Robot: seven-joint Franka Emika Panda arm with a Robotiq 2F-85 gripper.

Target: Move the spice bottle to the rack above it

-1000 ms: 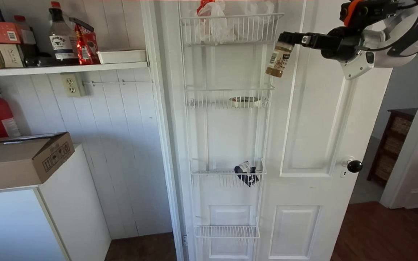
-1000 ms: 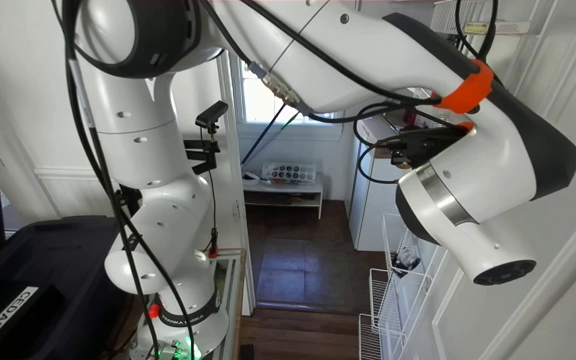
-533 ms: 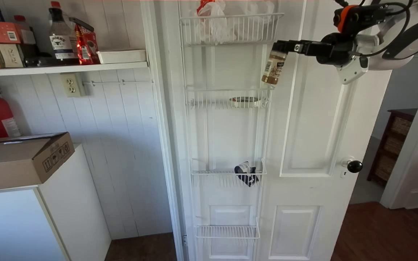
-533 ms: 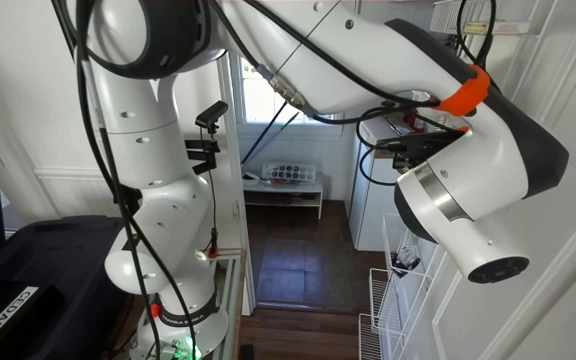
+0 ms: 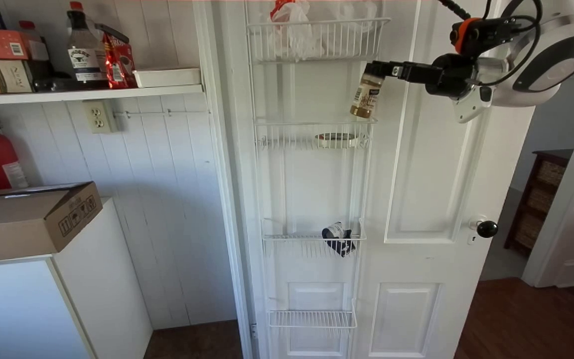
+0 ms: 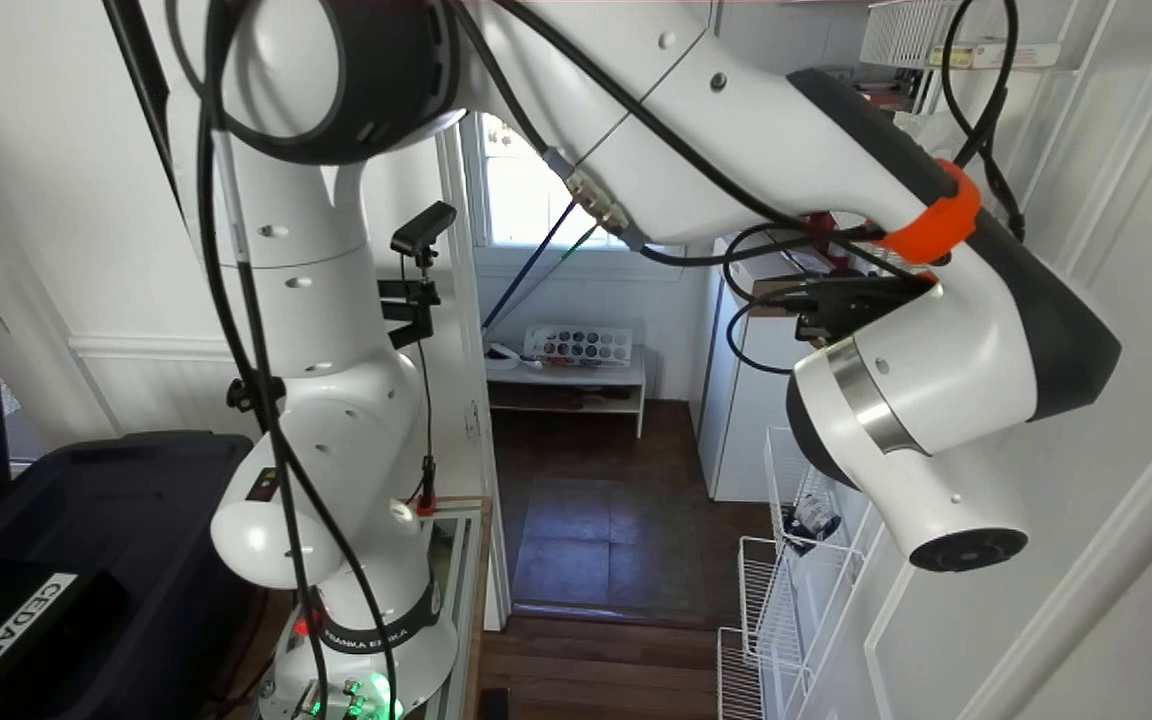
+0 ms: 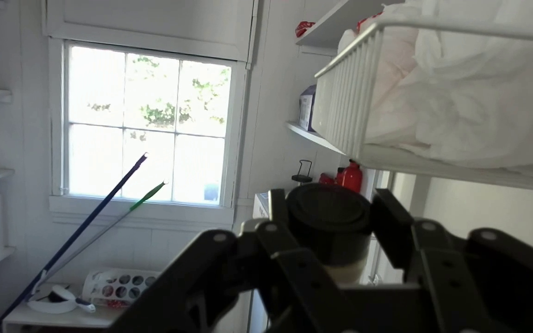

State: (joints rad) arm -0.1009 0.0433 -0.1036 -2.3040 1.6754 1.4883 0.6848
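Presently, your gripper (image 5: 375,69) clamps the tilted spice bottle (image 5: 365,98) by its top, upper centre-right in an exterior view

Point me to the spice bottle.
In an exterior view, the spice bottle is right of centre, tilted in the fingers, lower than the basket of bags.

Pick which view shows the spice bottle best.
An exterior view: the spice bottle shows lengthwise and tilted, label visible. Wrist view: mostly its black cap, in the end effector. In an exterior view dominated by the arm, I can't make it out.
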